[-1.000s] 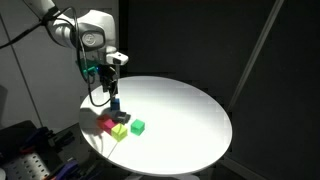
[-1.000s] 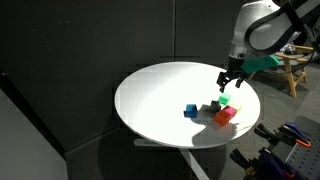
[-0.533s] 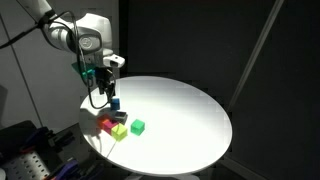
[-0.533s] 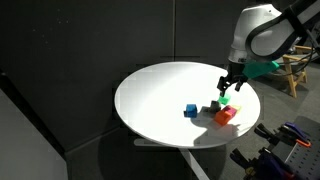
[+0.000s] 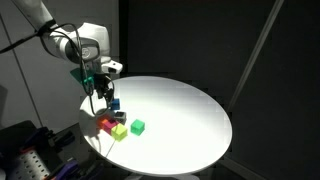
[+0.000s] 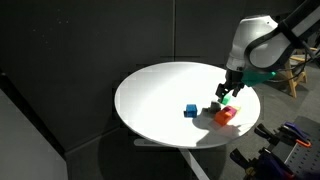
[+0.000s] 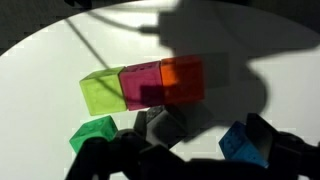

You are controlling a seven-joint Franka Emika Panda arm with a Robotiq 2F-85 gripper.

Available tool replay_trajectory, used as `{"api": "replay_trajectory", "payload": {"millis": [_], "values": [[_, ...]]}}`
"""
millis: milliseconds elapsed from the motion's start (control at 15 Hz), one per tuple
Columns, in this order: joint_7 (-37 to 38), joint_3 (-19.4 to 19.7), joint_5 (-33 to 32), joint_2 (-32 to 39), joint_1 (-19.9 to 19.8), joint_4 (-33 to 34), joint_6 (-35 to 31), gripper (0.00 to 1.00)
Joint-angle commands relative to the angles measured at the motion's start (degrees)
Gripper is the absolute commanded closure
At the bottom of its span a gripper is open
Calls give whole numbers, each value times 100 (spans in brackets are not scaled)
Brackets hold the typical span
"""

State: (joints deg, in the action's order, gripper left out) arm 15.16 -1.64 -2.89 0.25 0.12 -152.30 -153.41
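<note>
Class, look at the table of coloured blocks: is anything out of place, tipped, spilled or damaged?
Nothing stands out. The yellow block, pink block and orange block sit touching in a row; the green block and blue block lie flat nearby on the table. The open end effector hovers over them, empty.

Lime block [image 7: 100, 92], magenta block [image 7: 140, 85], orange block [image 7: 182, 80], green block [image 7: 92, 133], blue block [image 7: 240, 143], white table [image 7: 50, 60].
</note>
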Motion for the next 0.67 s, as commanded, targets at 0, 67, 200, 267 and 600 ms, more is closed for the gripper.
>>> {"api": "replay_trajectory", "payload": {"millis": [0,67,200,267,600], "values": [[-59,-1,-43,163,81,-38,-215,0],[-62,1,-26,182,99,-34,-187,0],[-12,25,9,180,107,-10,-90,0],[-12,26,10,198,112,-10,-93,0],[-12,26,10,209,114,-10,-94,0]]}}
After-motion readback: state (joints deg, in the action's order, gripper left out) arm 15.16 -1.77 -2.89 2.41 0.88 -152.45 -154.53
